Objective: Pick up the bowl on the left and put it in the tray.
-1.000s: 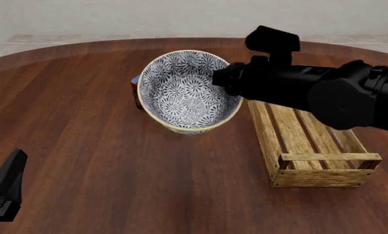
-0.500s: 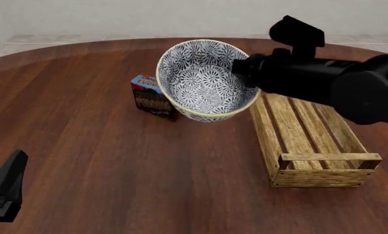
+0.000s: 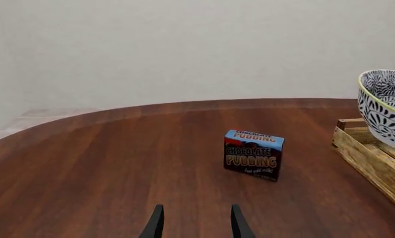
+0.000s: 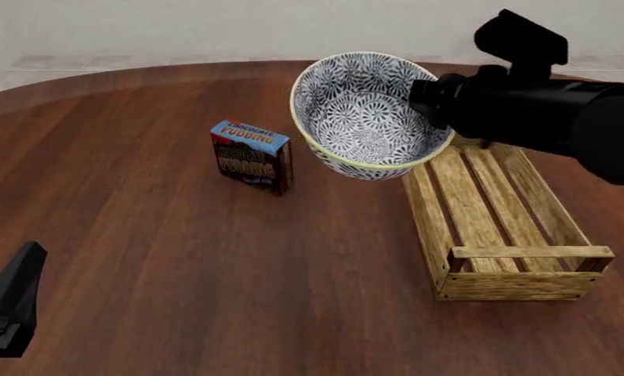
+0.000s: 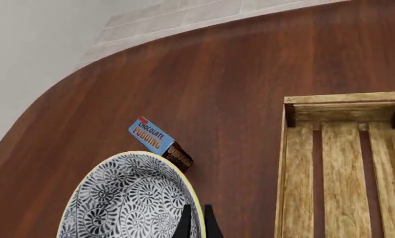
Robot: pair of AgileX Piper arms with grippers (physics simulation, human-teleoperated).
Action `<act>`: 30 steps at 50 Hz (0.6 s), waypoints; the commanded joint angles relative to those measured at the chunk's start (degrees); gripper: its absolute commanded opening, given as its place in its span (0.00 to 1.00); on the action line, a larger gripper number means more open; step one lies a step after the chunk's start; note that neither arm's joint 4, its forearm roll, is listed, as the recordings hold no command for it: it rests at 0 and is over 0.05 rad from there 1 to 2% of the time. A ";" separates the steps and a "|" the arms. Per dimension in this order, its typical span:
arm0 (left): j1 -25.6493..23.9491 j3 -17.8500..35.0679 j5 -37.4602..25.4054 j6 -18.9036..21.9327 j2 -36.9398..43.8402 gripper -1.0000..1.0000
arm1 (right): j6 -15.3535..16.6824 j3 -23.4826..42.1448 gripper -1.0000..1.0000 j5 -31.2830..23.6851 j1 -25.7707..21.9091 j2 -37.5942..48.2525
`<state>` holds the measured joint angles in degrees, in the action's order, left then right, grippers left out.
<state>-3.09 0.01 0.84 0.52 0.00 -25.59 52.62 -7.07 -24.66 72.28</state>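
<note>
while bowl is held aloft by rim in right gripper, overlapping tray far edge, tilt noted; slip risked. left wrist: left gripper parted, empty. right wrist: fingers pinched on rim; early release risks bowl striking tray rail.

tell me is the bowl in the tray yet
Not yet: the bowl hangs tilted in the air, pinched at its rim by the right end effector, overlapping the tray's far end.

The small box on the table reads "CHOCOLATE PUDDING" on its front.
</note>
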 commanded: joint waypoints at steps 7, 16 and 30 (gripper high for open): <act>-0.14 0.00 0.13 0.23 0.00 1.00 | -0.54 -0.29 0.00 -0.86 3.03 -2.33; -0.29 0.01 0.21 0.19 0.00 1.00 | -1.10 -0.48 0.00 -1.41 3.71 -3.14; -0.74 0.03 0.54 0.47 0.00 1.00 | -1.61 -2.02 0.00 -1.77 5.63 -4.79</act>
<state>-3.61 0.03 1.18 0.84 0.01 -26.70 51.14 -8.72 -20.32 68.68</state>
